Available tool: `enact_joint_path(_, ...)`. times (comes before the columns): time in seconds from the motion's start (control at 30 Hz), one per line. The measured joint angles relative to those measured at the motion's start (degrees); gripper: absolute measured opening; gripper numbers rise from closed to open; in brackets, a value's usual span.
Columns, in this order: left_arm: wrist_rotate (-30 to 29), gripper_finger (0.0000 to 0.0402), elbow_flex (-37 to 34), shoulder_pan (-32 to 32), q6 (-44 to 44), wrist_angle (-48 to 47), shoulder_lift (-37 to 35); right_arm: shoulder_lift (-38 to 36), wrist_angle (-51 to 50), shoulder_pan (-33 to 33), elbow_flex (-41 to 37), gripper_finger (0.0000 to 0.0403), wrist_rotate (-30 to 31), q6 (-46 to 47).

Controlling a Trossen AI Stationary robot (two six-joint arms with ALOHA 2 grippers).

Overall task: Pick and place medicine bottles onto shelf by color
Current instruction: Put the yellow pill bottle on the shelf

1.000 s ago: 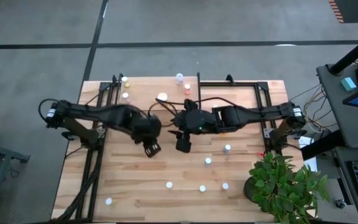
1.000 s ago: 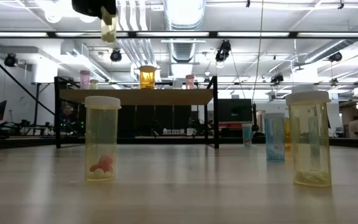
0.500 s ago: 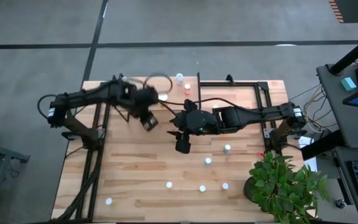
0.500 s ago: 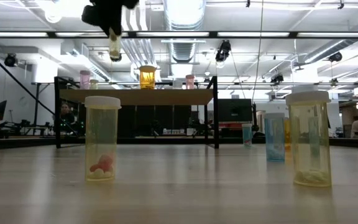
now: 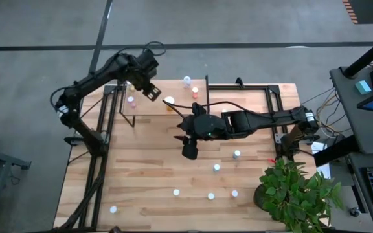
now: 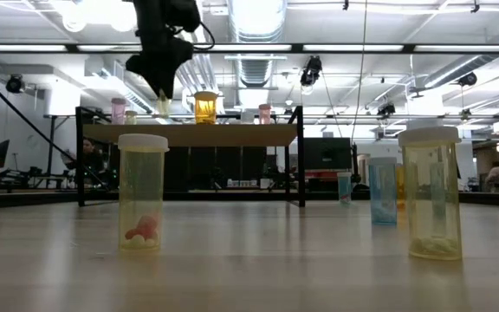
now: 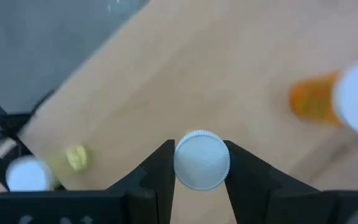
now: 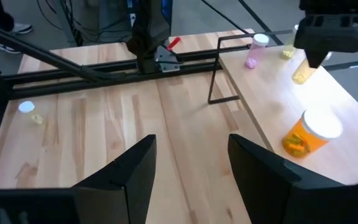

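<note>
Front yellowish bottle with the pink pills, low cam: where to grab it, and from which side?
Likely best from straight above, with the fingers closing on the white cap of the yellowish bottle. It stands upright on the table, the cap is round and a little wider than the body, and nothing stands close beside it.

Your left gripper (image 5: 150, 91) reaches far out and pinches something small; your right gripper (image 5: 189, 150) waits mid-table. Its fingers are apart.
</note>
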Motion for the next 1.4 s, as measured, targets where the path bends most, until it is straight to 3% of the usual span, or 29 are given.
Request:
enact_joint_path(0.53,-0.3,0.0099,-0.2,7.0,0.9,3.8,2.6,0.0,0.0,0.0,0.0,0.0192,0.0,0.1)
enact_joint_path(0.93,-5.1,0.0099,-1.0,7.2,-0.4,7.2,2.6,0.0,0.0,0.0,0.1,0.0192,0.0,-0.4)
enact_joint_path(1.4,-4.8,0.0103,-4.5,6.7,-2.5,9.5,2.5,0.0,0.0,0.0,0.1,0.0192,0.0,-0.9)
